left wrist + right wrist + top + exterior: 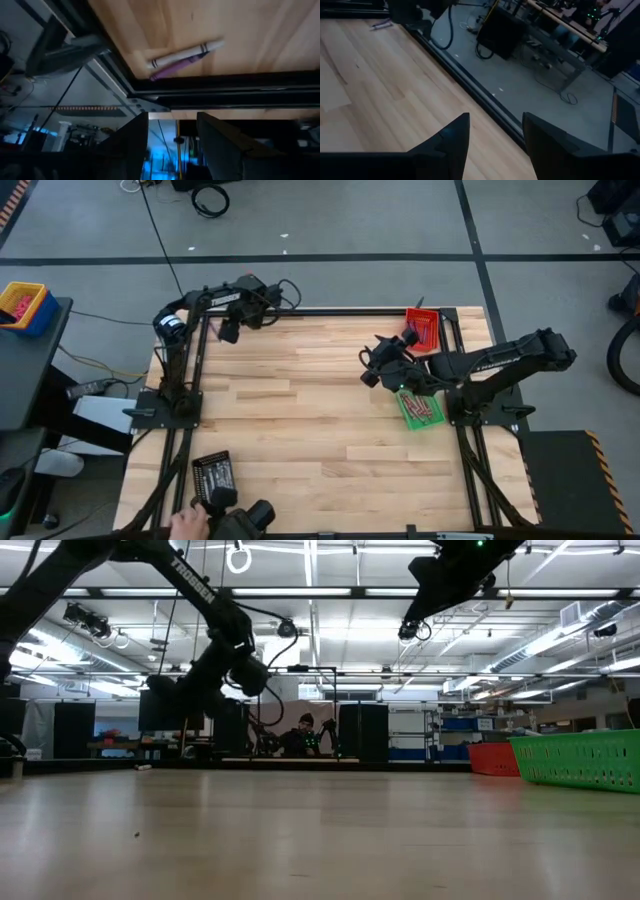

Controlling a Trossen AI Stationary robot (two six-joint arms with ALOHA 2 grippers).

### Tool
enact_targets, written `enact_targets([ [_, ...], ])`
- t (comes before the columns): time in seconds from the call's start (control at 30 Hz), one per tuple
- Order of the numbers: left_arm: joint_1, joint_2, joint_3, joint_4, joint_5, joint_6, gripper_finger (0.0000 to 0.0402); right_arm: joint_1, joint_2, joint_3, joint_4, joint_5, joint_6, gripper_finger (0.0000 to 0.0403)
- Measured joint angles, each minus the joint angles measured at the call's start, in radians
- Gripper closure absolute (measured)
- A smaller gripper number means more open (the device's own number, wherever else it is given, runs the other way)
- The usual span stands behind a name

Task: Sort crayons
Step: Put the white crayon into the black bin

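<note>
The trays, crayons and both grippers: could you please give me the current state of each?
Left gripper: open, empty, raised at the table's far edge.
Right gripper: open, empty, raised.
White crayon and purple crayon: lying side by side, touching, by the table edge.
Green tray: holds crayons.
Red tray: holds crayons.
Black tray: contents unclear.

Four cameras: one overhead, one at desk (300, 410) level, one on each wrist.

Overhead: straight down from well above, taking in the whole desk, both arms and the floor around. Low: level across the desk (300, 830) surface into the room behind, green tray (580, 760) at 3 o'clock, also seen from overhead (420, 408). Left wrist: close above the desk edge, past its own fingers (130, 145), onto two crayons (185, 59). Right wrist: higher up, past its own fingers (447, 142), over desk (380, 95) and floor, with the same crayons (382, 24) far off at 11 o'clock.
</note>
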Motion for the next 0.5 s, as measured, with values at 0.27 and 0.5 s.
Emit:
enact_targets([
  [0.27, -0.030, 0.002, -0.256, 0.109, -0.118, 0.068, 0.0221, -0.016, 0.000, 0.000, -0.056, -0.003, 0.034, 0.0218],
  [0.5, -0.040, 0.003, -0.424, 0.355, -0.206, 0.168, 0.0221, -0.016, 0.000, 0.000, -0.056, -0.003, 0.058, 0.0218],
])
